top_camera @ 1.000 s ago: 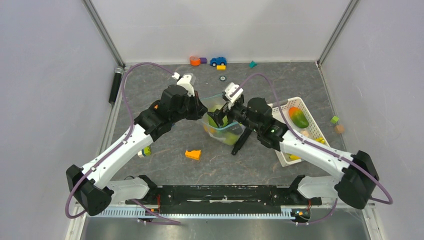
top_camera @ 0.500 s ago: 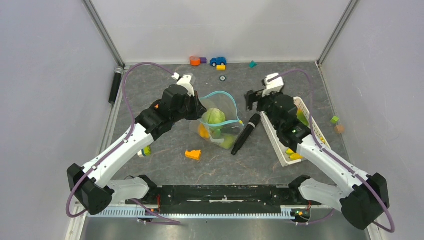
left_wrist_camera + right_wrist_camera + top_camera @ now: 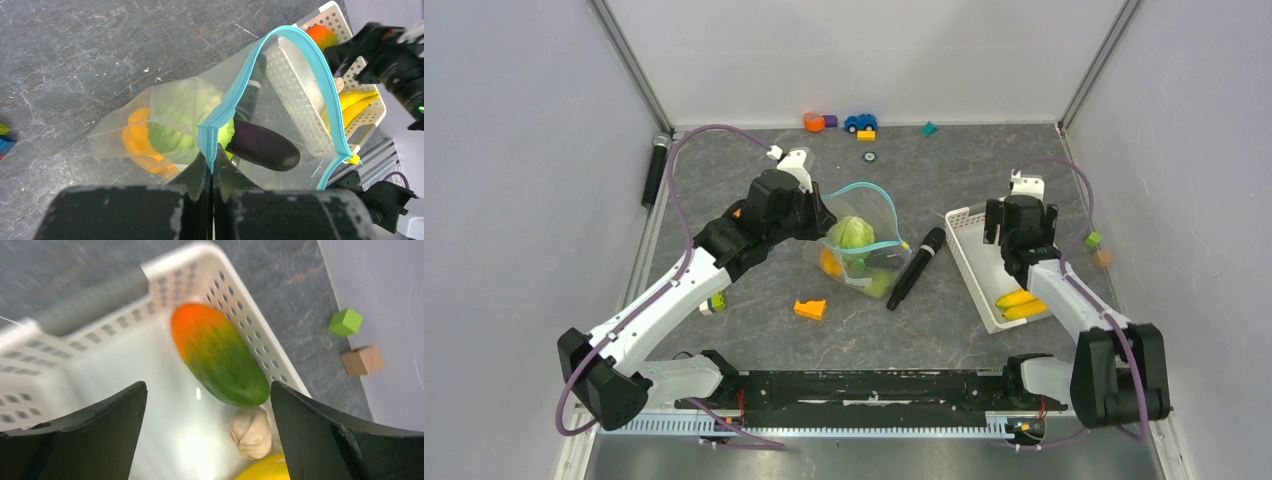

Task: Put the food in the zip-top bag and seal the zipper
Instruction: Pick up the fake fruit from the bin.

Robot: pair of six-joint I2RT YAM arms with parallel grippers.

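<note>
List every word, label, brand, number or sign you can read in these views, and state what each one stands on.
No readable text in any view.
Clear floppy zip-top bag: no print shows on its plastic.
White slotted plastic basket: plain, no marking.
Black pen-shaped cylinder: any marking is too small to read.
Blue toy car and the small blocks beside it: too small to tell.

The right wrist view reaches you smeared: the basket [image 3: 235,295] and the red-green fruit [image 3: 220,360] have soft edges, and a yellow piece [image 3: 263,471] is cut by the bottom edge. From above, the right arm [image 3: 1024,225] covers that fruit. Film of the bag [image 3: 175,100] clouds the orange food [image 3: 134,136].
</note>
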